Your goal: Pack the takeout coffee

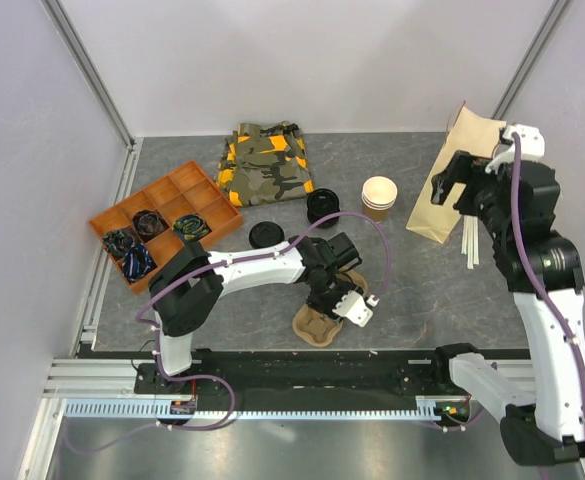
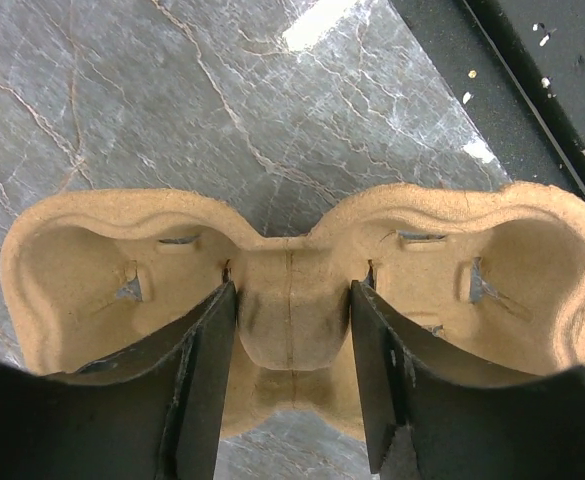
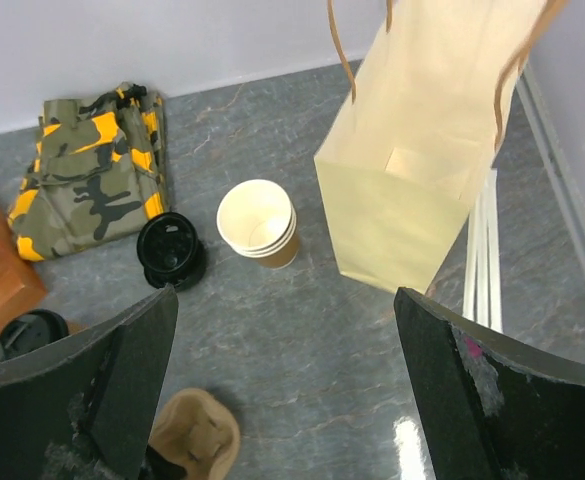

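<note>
My left pincer point(image 2: 292, 290) hung low over the moulded tan pulp cup carrier point(image 2: 292, 225). Its black fingers were half-spread, one down in each round well, astride the rounded middle ridge. I could not tell whether they pressed on it. The carrier's long axis ran across my fingers. It lay close to the black base rail point(image 1: 322, 365) at the near edge, with bare grey marbled table point(image 1: 412, 290) to its right and far side.

My right pincer point(image 3: 284, 300) was spread wide, holding nothing, raised at the far right over the smooth pale-brown paper bag point(image 3: 412, 180) beside the right wall. Thin white sticks point(image 3: 482, 260) lay along the bag's right side.

The takeout coffee point(image 1: 323, 207), a small cup under a round glossy black plastic lid, stood upright by the orange compartment tray with its long axis vertical and the lid up. It was well apart from both pincers. It sat well left of the stack of lidless tan paper cups point(image 1: 379, 197) and near the folded camouflage cloth point(image 1: 265, 163). A stack of loose black lids stood to its far right, by the paper cups.
</note>
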`<state>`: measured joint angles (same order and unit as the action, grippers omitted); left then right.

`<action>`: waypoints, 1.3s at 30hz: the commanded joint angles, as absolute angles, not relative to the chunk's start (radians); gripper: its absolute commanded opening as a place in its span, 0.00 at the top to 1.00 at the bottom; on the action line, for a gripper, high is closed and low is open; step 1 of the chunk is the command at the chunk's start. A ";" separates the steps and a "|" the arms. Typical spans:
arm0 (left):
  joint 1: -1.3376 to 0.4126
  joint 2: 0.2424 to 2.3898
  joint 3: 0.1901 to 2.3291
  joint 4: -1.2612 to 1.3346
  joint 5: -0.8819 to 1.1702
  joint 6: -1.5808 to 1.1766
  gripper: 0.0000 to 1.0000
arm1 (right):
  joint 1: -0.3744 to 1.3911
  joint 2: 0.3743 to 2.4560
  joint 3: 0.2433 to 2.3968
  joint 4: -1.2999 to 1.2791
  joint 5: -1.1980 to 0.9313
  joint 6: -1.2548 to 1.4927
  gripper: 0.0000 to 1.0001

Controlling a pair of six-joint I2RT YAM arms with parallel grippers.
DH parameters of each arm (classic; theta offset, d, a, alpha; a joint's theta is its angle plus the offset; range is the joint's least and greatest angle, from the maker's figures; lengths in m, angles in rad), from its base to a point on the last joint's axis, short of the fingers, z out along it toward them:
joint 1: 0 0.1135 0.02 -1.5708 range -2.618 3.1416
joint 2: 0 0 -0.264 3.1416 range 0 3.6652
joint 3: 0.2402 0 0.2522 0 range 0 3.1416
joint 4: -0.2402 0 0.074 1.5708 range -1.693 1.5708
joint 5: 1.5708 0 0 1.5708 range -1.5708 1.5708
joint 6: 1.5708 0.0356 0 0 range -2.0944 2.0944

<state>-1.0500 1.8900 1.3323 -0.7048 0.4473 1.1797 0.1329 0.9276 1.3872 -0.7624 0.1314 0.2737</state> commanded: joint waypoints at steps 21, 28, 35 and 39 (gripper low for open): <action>-1.114 1.700 1.282 -0.700 0.468 1.147 0.65 | -0.575 1.759 2.376 -1.043 -0.637 -0.339 0.02; -1.147 1.663 1.250 -0.703 0.471 1.120 0.65 | -0.586 1.782 2.266 -0.777 -0.655 -0.345 0.02; -1.157 1.658 1.249 -0.701 0.477 1.092 0.65 | -0.586 1.888 2.329 -0.663 -0.670 -0.307 0.09; -1.158 1.657 1.250 -0.701 0.483 1.086 0.65 | -0.586 1.936 2.298 -0.525 -0.744 -0.285 0.22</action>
<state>-1.1500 1.6951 1.2476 -0.7074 0.4519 1.1198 -0.5808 1.8889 2.2936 -0.7021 -0.6559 -0.3092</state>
